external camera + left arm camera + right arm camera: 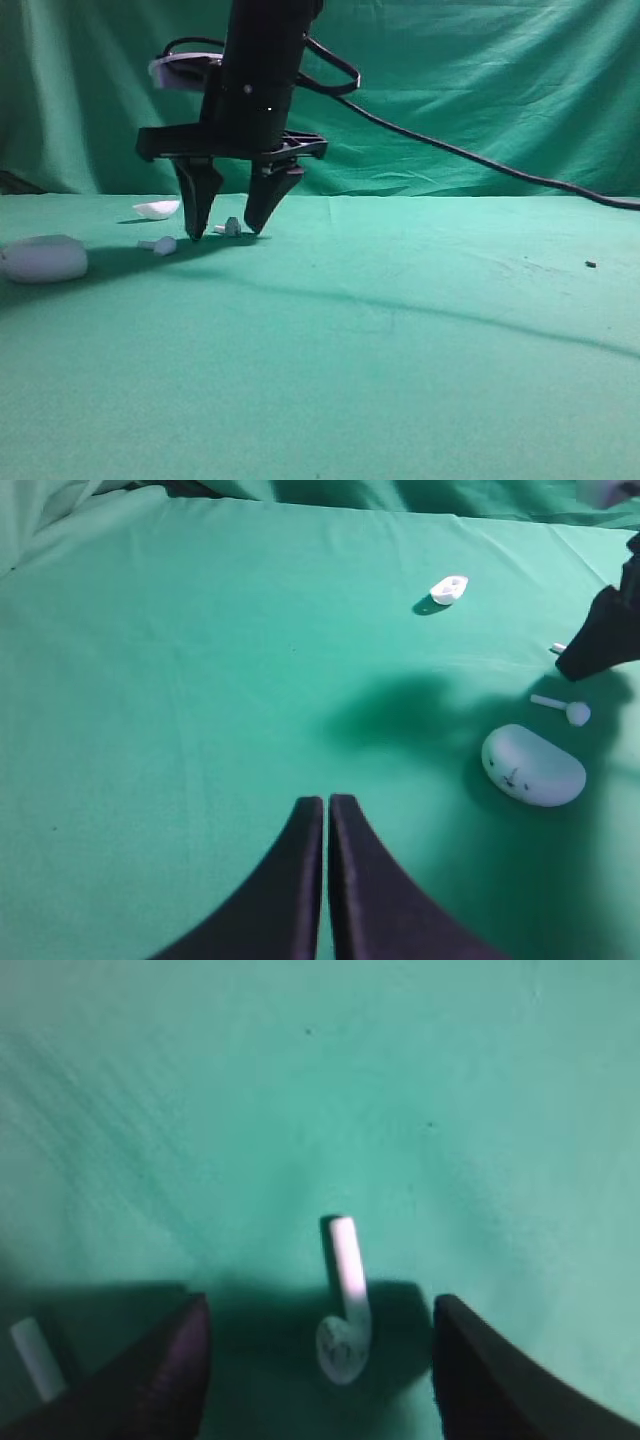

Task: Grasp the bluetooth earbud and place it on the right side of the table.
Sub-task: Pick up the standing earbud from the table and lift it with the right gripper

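Note:
The bluetooth earbud rests on the green table at the left. My right gripper has reached across and stands open around it, fingertips down at the cloth on either side. In the right wrist view the earbud lies between the two dark fingers, its stem pointing away, touching neither. In the left wrist view only its stem tip shows beside the right gripper's finger. My left gripper hovers shut over bare cloth with nothing in it.
A second white earbud with a ball head lies just left of the gripper. A white case sits at the far left and a white shell behind. A dark speck marks the right side. A black cable trails right.

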